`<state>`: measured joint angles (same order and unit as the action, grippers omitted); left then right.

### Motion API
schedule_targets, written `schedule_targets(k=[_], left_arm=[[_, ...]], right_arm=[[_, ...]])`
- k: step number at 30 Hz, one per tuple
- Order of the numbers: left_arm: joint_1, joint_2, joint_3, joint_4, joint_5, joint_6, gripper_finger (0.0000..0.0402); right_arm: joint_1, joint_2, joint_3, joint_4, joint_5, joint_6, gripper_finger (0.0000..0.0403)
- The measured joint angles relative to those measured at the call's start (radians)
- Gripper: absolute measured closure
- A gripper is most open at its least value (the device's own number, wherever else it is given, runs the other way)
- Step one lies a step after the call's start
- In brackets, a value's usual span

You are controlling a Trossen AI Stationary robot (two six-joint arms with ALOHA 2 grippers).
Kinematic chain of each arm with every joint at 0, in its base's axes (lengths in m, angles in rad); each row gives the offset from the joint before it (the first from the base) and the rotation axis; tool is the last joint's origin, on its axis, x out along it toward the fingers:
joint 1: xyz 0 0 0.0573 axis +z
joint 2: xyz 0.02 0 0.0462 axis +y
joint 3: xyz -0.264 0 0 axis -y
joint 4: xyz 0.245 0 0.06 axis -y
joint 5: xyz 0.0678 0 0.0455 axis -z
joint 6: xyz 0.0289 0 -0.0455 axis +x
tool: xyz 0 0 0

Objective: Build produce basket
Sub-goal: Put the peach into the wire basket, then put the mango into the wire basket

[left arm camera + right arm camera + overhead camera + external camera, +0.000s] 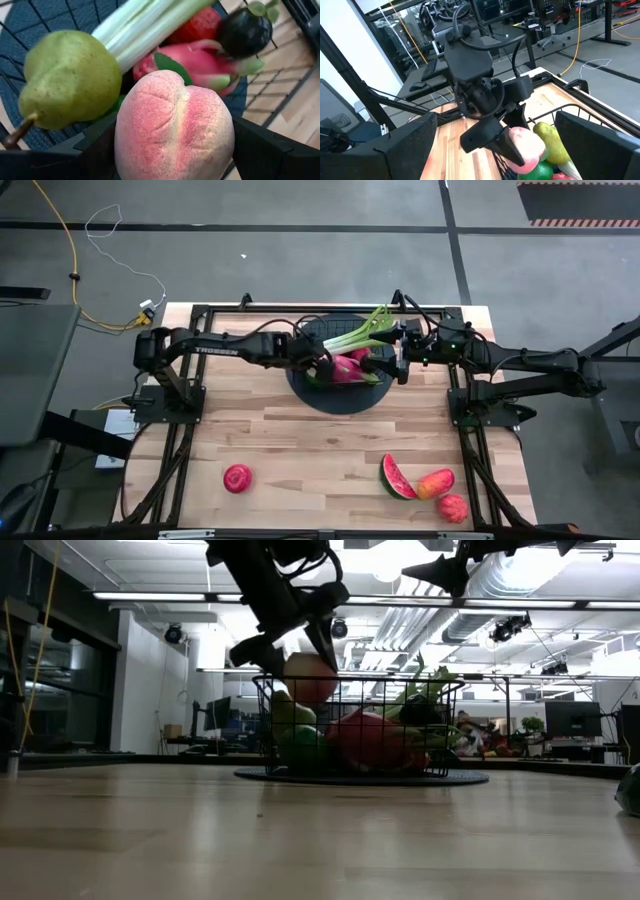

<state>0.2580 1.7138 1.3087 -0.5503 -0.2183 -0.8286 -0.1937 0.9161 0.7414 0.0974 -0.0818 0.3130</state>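
Left wrist view showed my left end effector point(172, 150) gripping the peach point(174, 127): light, rigid, slippery; sides gripped best.

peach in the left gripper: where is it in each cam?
High view: not visible, hidden under the left gripper at the basket's left edge.
Low view: peach between the fingers, above the basket's left rim.
Left wrist view: peach fills the lower centre, over the pear.
Right wrist view: peach at lower centre, clamped.
Shared landmark: the basket.
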Motion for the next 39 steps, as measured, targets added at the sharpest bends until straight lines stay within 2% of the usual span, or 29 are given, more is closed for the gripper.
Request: schedule_targets(k=[10, 13, 17, 22, 26, 31, 35, 39], left_arm=[[0.003, 0.000, 0.000, -0.002, 0.037, 0.058, 0.0092], [0.001, 0.000, 0.000, -0.005, -0.011, 0.056, 0.0068], [0.008, 0.000, 0.000, -0.007, -0.014, 0.055, 0.0020], [0.021, -0.002, 0.000, -0.008, 0.029, 0.066, 0.0010], [0.049, -0.028, 0.000, -0.003, 0.111, 0.096, 0.0008], [0.103, -0.118, 0.008, -0.012, 0.177, 0.136, 0.0008], [0.116, -0.255, 0.020, 0.011, 0.169, 0.243, 0.0009], [0.066, -0.435, 0.020, 0.037, 0.017, 0.325, 0.0009]], right_arm=[[0.000, 0.000, 0.000, -0.004, 0.000, 0.000, 0.0006], [0.000, 0.000, 0.000, -0.004, 0.000, 0.000, 0.0006], [0.000, 0.000, 0.000, -0.004, 0.001, 0.000, 0.0006], [0.000, 0.000, 0.000, -0.004, 0.001, 0.000, 0.0006], [0.000, 0.000, 0.000, -0.004, 0.001, 0.000, 0.0006], [0.000, 0.000, 0.000, -0.004, 0.005, 0.000, 0.0006], [0.000, 0.000, 0.000, -0.004, 0.029, 0.000, 0.0006], [0.001, 0.000, 0.001, -0.004, 0.030, 0.001, 0.0006]])
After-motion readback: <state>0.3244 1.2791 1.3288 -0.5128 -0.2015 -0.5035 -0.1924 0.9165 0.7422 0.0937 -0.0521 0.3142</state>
